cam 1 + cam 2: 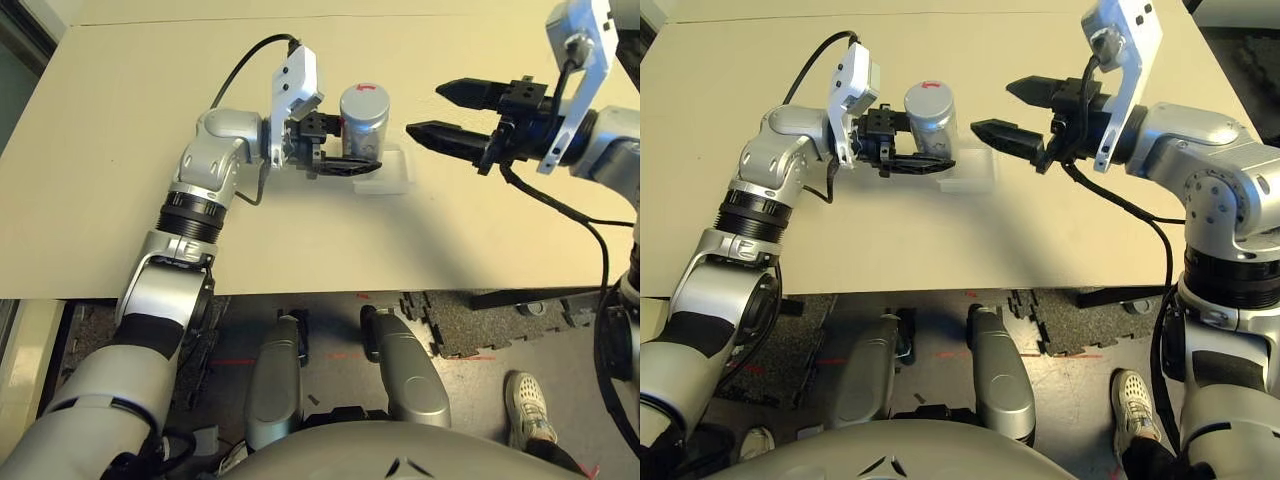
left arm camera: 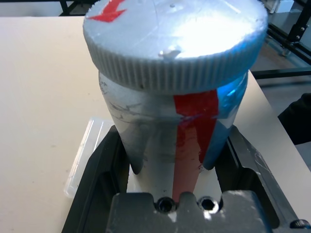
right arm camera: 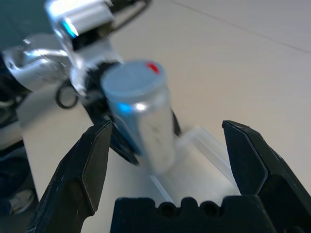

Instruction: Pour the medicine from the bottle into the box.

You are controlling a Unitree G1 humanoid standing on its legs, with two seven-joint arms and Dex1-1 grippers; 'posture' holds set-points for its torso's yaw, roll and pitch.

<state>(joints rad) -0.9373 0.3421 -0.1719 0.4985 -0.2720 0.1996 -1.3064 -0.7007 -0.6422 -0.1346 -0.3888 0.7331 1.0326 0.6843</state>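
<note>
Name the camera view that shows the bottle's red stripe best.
The left wrist view: the red stripe runs down the bottle up close, facing the camera. The eye views show just the cap's red mark; the right wrist view shows a blurred bottle.

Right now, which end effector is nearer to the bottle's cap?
Left. The left end effector is shut on the bottle, around its lower body; the right end effector is open, off to the side.

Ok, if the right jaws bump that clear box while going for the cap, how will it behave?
The box looks thin, shallow plastic, so probably very light and apt to slide on the smooth table. Its low flat shape should resist tipping. The bottle, clamped in the left gripper, hangs over it without pinning it.
</note>
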